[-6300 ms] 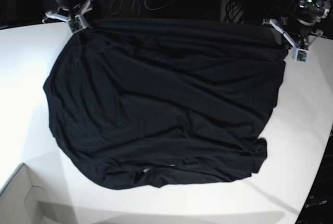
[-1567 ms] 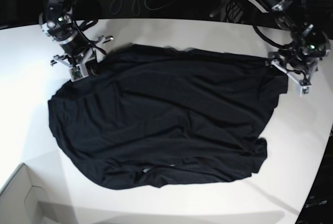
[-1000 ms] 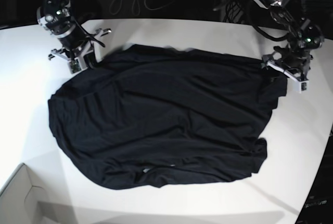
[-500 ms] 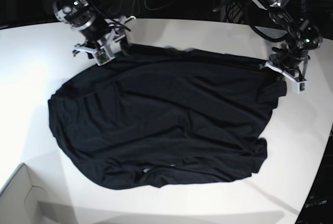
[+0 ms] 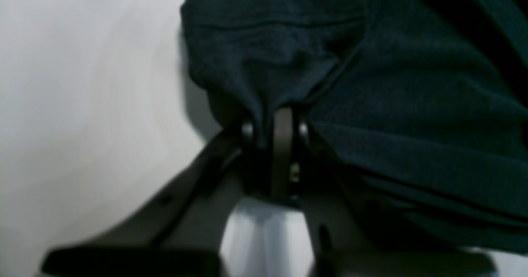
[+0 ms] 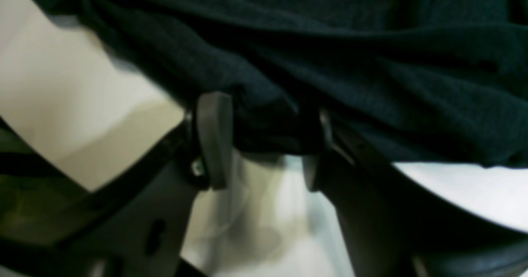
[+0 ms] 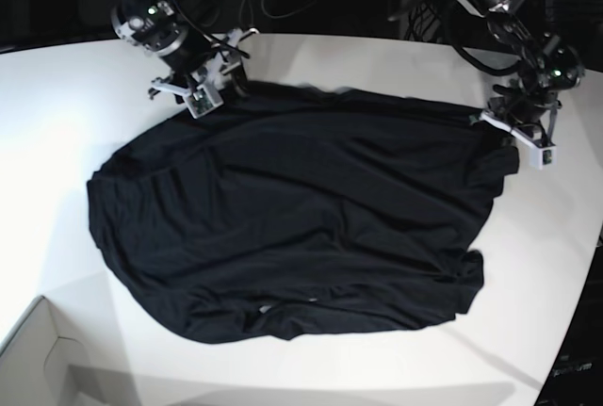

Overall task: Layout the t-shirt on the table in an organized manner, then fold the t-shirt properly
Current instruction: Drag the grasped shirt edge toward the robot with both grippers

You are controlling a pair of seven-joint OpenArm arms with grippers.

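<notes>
Wrinkled black t-shirt (image 7: 283,218) (soft knit) sprawls across smooth white table (image 7: 57,142).

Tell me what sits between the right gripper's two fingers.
In the right wrist view, a bunched fold of the t-shirt fills the gap between the right gripper fingers, which stand apart around it; the table shows below.

- No text, label, brand, number or sign can be read in any view.
- The t-shirt (image 7: 292,218) is plain black, with no print.
- The white tabletop (image 7: 47,133) bears no markings.
</notes>
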